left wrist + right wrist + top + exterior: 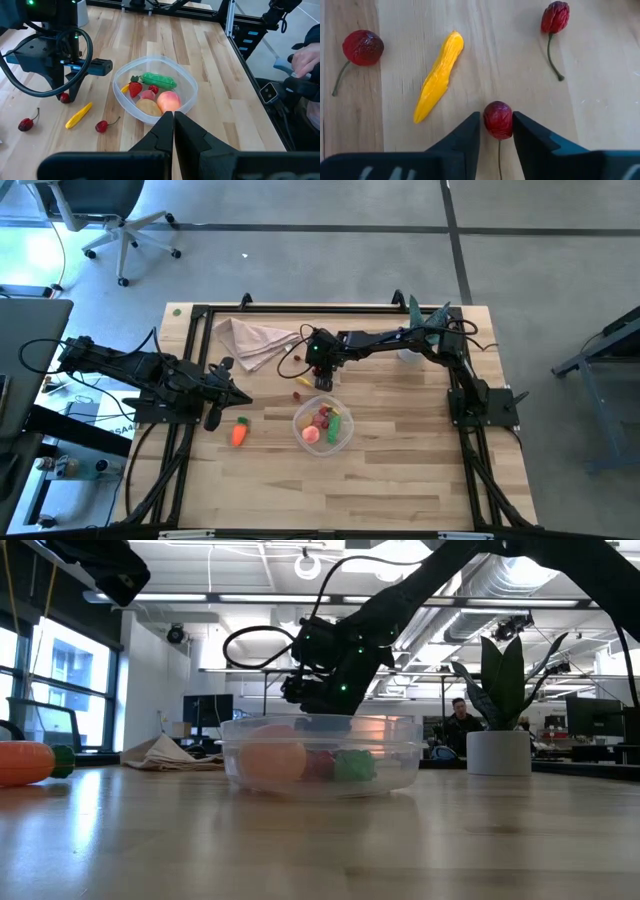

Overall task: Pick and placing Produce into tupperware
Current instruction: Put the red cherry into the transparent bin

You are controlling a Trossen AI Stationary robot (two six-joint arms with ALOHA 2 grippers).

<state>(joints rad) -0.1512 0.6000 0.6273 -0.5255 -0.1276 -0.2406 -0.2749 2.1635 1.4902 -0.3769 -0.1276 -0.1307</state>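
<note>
The clear round tupperware [323,425] [186,82] [320,755] stands mid-table and holds a strawberry, a green pepper, a peach-coloured fruit and a tan potato. My right gripper [497,125] [322,378] points down at the table just beyond it, closing on a red cherry [498,119]. Beside it on the wood lie a yellow piece [439,75] [79,115] and two more cherries [363,47] [555,16]. The orange carrot [238,433] [25,762] lies to the left, near my left gripper [173,120] [215,408], which is shut, holds nothing and hovers. My right gripper has the cherry's round red body [498,112] between its two fingers, coming from above and pointing down. The stem [499,152] runs back between the fingers. Whether the cherry rests on the wood or is just clear of it, I cannot tell.
A beige napkin [255,340] lies at the far left of the table, and a green plant in a white pot [498,745] stands at the far right. A black frame runs round the far and side edges. A person's hand [305,57] shows beyond the table's edge.
</note>
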